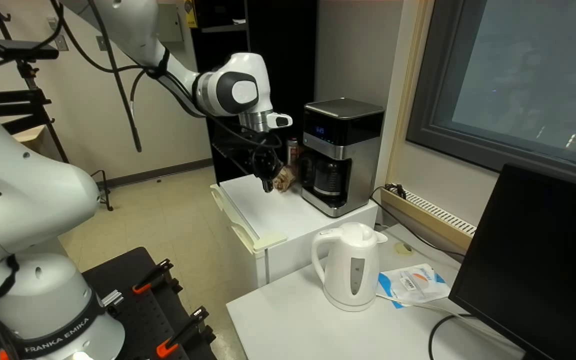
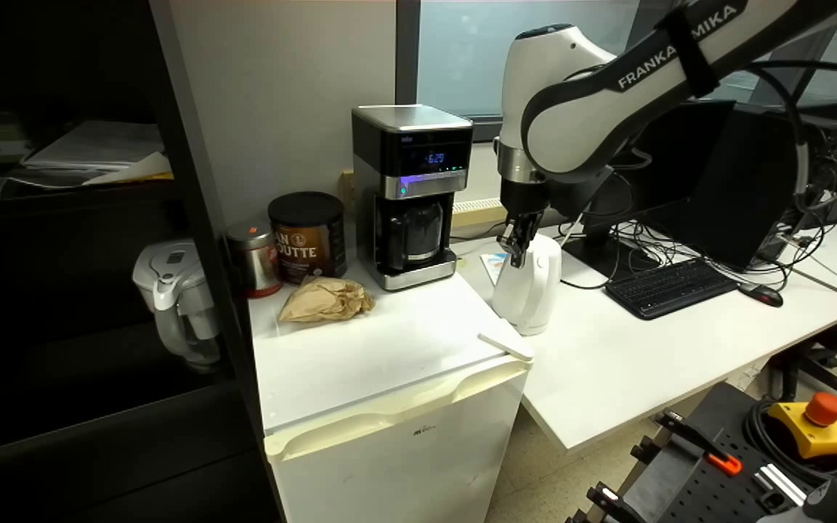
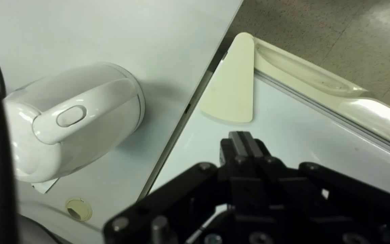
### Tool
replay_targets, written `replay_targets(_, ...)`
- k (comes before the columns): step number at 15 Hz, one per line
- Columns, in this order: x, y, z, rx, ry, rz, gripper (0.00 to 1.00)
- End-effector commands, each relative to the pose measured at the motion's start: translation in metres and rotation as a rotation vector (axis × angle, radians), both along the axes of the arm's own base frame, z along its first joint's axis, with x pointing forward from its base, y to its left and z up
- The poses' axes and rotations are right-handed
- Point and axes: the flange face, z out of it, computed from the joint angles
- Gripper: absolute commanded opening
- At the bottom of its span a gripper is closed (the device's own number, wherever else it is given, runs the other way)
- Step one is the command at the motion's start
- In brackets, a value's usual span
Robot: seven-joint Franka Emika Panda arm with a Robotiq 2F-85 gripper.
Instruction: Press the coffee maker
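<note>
we see gripper (image 3: 244, 137) (jaws together, nothing held) above white fridge (image 2: 389, 349), on which coffee maker (image 2: 413, 192) stands untouched, display (image 2: 434, 157) lit.

Both exterior views oblique from above, sharing coffee maker (image 2: 413, 195), kettle (image 1: 350, 267); wrist view close, facing down.

The coffee maker (image 2: 413, 190) stands on the fridge (image 2: 400, 349) beside the desk (image 2: 651, 363).

End effector (image 3: 245, 144) black, fingertips (image 3: 238, 144) grey. Coffee maker (image 2: 405, 189) black and silver-grey, display digits (image 2: 436, 157) blue. Kettle (image 3: 76, 123) to one side of end effector white, window (image 1: 356, 275) grey. Table (image 2: 607, 370) white. Paper bag (image 2: 325, 299) brown.
</note>
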Motion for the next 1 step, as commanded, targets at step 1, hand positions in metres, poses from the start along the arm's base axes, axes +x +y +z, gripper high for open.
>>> replay_targets(1, 0.0022, -0.0017, 0.0084, 0.036, 0.054, 0.036, 0.01)
